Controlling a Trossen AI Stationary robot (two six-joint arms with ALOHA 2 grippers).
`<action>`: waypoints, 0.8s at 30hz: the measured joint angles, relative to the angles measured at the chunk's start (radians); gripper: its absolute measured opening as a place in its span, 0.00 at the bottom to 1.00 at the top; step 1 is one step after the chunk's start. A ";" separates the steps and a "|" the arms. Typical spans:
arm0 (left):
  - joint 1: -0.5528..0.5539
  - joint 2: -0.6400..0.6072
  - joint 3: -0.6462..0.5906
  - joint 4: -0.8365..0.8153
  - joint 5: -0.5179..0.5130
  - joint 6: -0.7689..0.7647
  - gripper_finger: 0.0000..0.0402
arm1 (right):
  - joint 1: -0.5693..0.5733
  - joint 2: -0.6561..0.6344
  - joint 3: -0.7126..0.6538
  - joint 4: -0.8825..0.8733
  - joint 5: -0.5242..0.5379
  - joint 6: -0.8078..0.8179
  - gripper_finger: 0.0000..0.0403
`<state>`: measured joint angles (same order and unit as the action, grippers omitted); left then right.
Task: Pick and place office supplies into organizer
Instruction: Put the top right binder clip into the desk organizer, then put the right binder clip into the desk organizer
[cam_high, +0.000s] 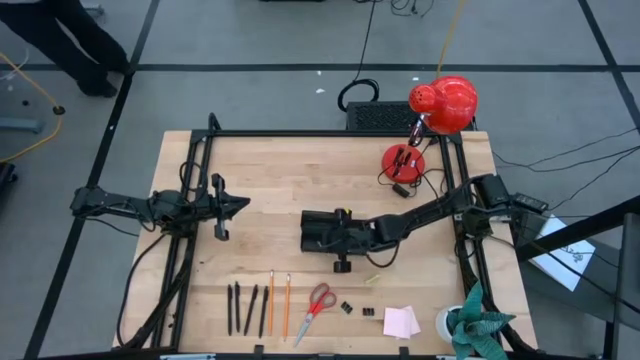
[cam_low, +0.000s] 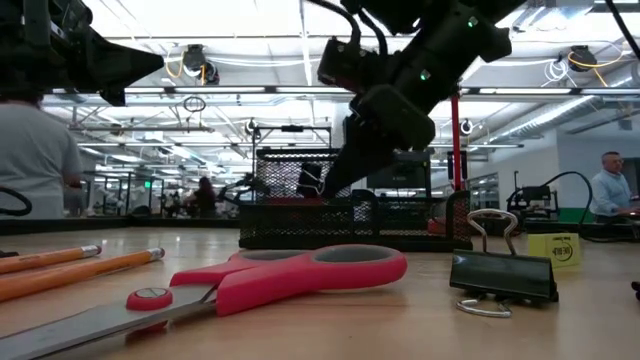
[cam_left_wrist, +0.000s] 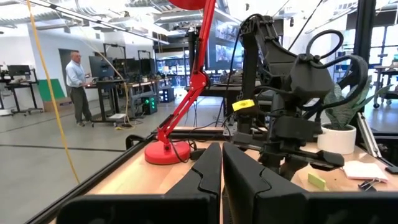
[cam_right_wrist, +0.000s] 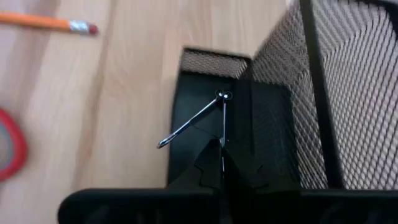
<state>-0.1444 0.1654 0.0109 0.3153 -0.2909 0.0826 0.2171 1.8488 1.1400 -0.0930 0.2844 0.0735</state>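
Right end effector (cam_right_wrist: 222, 155) hides clip's (cam_right_wrist: 211, 118) body.

This is a large open robotics lab or workshop: a grey floor marked with dark tape lines (cam_high: 300, 67) surrounds the light wooden work table (cam_high: 290, 170), ceiling strip lights (cam_low: 250, 40) run overhead, and a standing person (cam_left_wrist: 78, 84) works at benches carrying monitors (cam_left_wrist: 102, 65) and cabling.
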 joint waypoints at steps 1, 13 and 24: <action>0.000 0.000 0.000 0.000 0.000 0.000 0.06 | -0.002 0.001 0.000 0.000 0.000 0.000 0.00; 0.000 0.000 0.000 0.002 0.000 0.000 0.06 | -0.020 0.000 0.000 -0.033 0.003 0.057 0.01; 0.000 0.000 0.000 0.003 0.000 -0.002 0.06 | -0.020 0.000 0.000 -0.009 0.006 0.057 0.07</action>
<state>-0.1444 0.1654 0.0109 0.3183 -0.2909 0.0807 0.1970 1.8492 1.1397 -0.1016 0.2901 0.1303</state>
